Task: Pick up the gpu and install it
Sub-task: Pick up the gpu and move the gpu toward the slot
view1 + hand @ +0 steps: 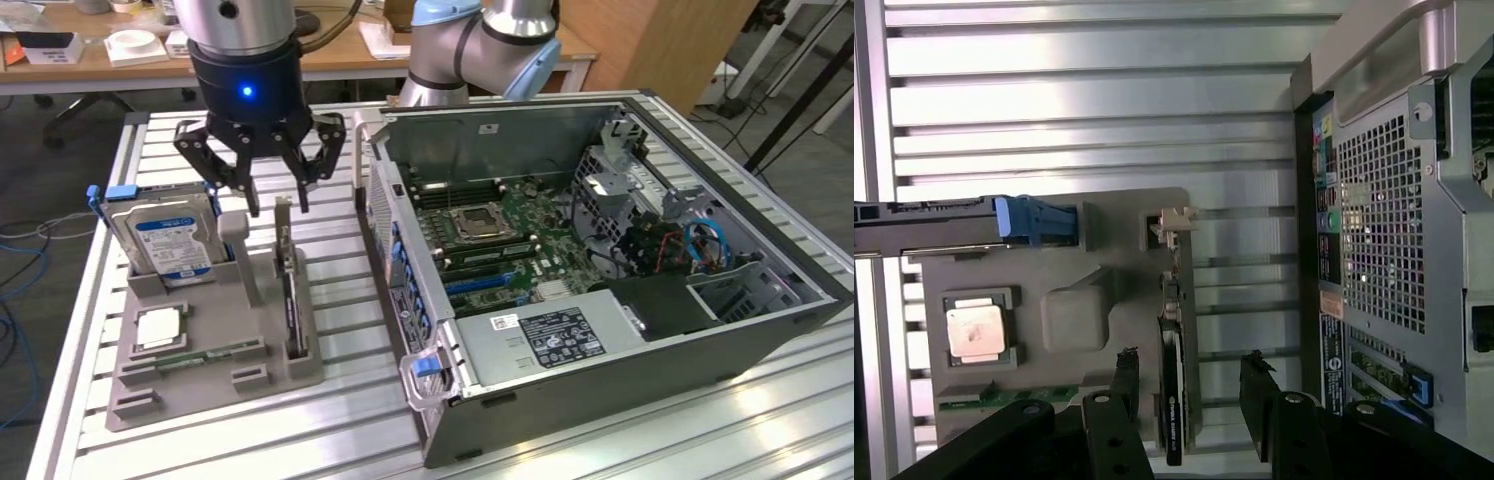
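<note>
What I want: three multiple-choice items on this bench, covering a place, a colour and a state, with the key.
1. Where is the graphics card?
A. Standing on edge in the grey holder
B. In the computer
C. Flat on the table

2. What colour is the hard drive's label?
A. Red
B. Blue and white
C. Yellow

3. How is the gripper?
A. Shut on the hard drive
B. Shut on the graphics card
C. Open over the graphics card

Key: 1 A, its edge sits in a holder slot; 2 B, the label shows those colours; 3 C, the fingers stand apart either side of the card.
</note>
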Motion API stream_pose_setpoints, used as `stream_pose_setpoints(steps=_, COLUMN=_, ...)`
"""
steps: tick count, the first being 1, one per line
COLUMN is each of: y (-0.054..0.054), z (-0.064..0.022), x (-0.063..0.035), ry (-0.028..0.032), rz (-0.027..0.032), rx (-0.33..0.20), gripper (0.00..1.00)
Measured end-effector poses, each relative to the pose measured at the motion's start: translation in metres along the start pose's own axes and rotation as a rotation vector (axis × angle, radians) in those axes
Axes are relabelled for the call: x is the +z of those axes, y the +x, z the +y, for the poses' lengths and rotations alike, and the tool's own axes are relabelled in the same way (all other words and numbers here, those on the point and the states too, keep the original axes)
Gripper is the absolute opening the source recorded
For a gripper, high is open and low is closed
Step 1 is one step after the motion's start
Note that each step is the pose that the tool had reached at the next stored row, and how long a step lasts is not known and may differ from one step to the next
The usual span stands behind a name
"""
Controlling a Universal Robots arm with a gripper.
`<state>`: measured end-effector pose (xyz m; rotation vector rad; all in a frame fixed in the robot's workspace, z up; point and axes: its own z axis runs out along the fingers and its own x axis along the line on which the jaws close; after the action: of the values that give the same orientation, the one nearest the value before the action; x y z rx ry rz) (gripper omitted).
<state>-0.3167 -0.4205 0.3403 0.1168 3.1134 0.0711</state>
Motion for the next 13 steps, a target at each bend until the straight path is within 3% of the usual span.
stream_pose_setpoints(steps=13, y=0.000, z=-0.0040, x=0.0136, ry=0.0001, rz=0.0000, rx=0.000, gripper=0.53)
